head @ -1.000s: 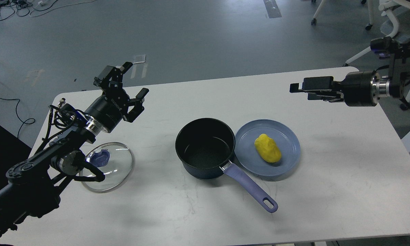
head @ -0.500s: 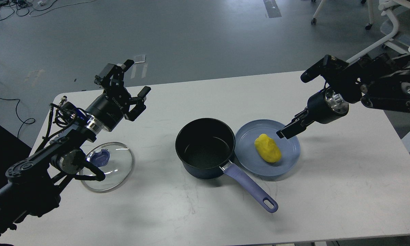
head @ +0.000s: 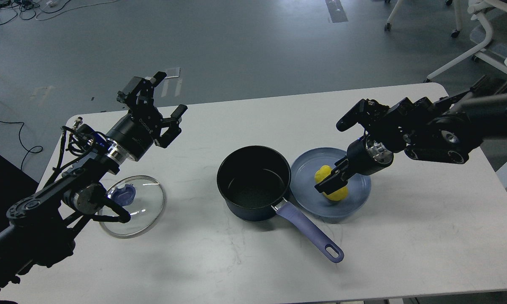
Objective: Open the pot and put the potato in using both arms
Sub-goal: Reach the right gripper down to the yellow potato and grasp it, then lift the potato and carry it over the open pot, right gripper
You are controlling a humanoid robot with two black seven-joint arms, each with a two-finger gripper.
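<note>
The black pot [head: 253, 185] stands open at the table's middle, its purple handle [head: 310, 232] pointing to the front right. Its glass lid [head: 147, 207] lies flat on the table at the left. The yellow potato [head: 340, 194] lies on a blue plate [head: 359, 185] right of the pot. My right gripper [head: 327, 182] is down on the potato and covers its middle; its dark fingers cannot be told apart. My left gripper [head: 172, 93] is open and empty, held in the air behind the lid and left of the pot.
The white table [head: 405, 236] ends close behind my left gripper and at the right past my right arm. White chair legs [head: 460, 59] stand on the grey floor at the back right.
My right arm has swung in from the far right and come down to the left onto the potato. My left gripper has stayed almost still.
</note>
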